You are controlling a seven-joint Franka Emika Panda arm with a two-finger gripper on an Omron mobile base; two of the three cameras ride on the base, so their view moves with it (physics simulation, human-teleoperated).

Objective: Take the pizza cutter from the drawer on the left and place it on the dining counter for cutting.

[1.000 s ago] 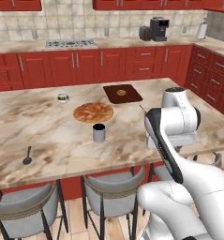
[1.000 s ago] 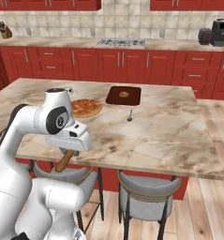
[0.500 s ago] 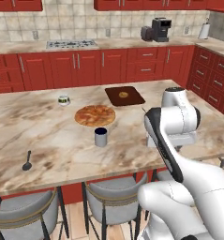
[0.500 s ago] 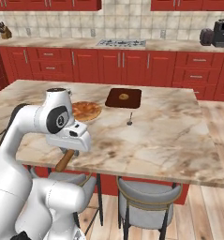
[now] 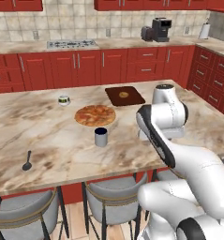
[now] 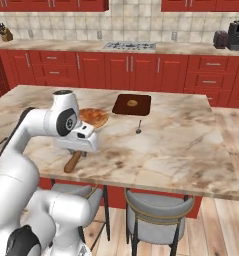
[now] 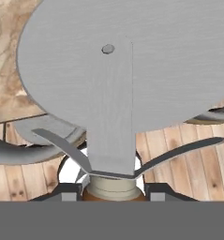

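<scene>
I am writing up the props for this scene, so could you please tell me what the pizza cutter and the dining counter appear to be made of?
The pizza cutter: the wheel looks like brushed grey metal, with fine streaks and a small centre rivet; the handle, seen in the right base view, looks like brown wood, though it could be plastic.
The dining counter: it looks like polished beige-brown marbled stone, with irregular veining and a soft sheen.

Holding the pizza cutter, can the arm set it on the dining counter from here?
Probably yes: the end effector grips the pizza cutter right at the dining counter edge, with bare marble beside it.

Mug [image 5: 100,137] before pizza [image 5: 95,115]
</scene>
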